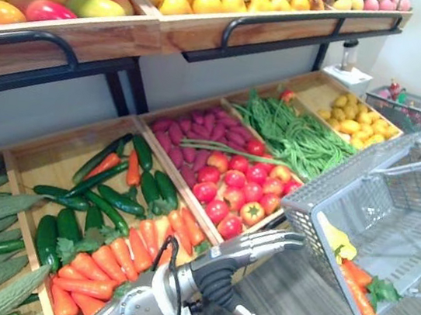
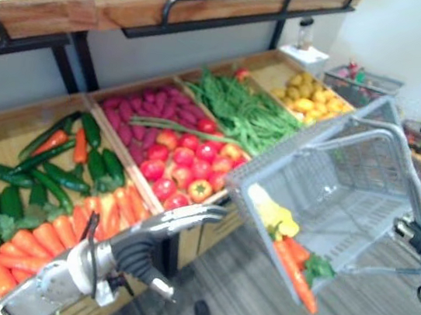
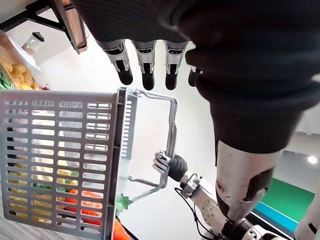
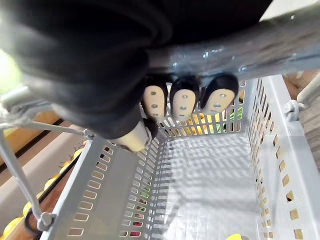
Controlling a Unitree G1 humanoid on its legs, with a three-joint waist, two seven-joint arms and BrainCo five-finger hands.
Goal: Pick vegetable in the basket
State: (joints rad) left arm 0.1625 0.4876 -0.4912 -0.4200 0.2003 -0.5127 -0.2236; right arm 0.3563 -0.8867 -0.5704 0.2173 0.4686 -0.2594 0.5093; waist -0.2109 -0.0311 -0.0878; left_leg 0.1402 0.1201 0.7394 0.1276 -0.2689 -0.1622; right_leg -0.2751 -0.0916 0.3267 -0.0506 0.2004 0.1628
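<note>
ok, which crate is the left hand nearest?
The tomato crate: the open left hand sits at its front corner, right of the carrot crate.

There is one grey plastic basket (image 1: 350, 194) with two carrots (image 1: 366, 305) and one yellow pepper (image 1: 338, 240), plus two more baskets behind.

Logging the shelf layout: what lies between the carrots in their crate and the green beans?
In the left eye view, one crate lies between them, with red tomatoes in front and purple vegetables behind.
</note>
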